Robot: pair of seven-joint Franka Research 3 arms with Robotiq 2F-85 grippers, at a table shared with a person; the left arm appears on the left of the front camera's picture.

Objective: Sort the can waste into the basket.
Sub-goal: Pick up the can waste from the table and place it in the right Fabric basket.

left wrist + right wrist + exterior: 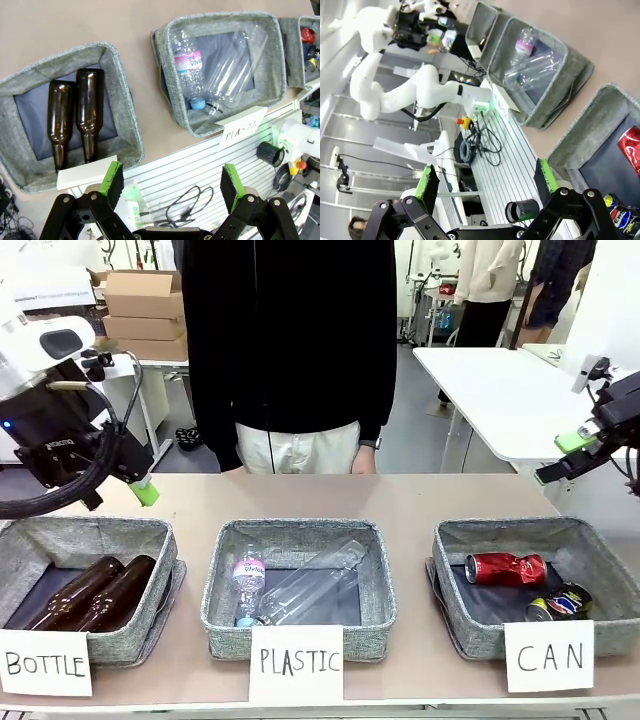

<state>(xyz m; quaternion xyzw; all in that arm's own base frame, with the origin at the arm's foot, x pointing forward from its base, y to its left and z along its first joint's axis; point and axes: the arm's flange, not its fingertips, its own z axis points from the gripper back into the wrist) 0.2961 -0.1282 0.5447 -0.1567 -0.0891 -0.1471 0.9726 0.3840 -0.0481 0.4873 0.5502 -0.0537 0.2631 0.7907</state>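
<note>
The crushed red can (pixel 505 568) and the blue, yellow and silver can (pixel 560 603) lie inside the grey basket (pixel 455 545) behind the "CAN" sign (pixel 549 656) at the front right. In the right wrist view the red can (pixel 631 150) and the printed can (pixel 621 216) show at the right edge. My right gripper (pixel 575 453) hangs open and empty above the table's right end, behind that basket. My left gripper (pixel 140 488) is raised over the far left, open and empty. Green pads (pixel 113 178) stand wide apart in the left wrist view.
The middle bin (pixel 225 585) signed "PLASTIC" holds clear plastic bottles (pixel 310 585). The left bin (pixel 160 540) signed "BOTTLE" holds two brown glass bottles (pixel 85 592). A person in a black top (pixel 285 350) stands at the far side. Bare table runs behind the bins.
</note>
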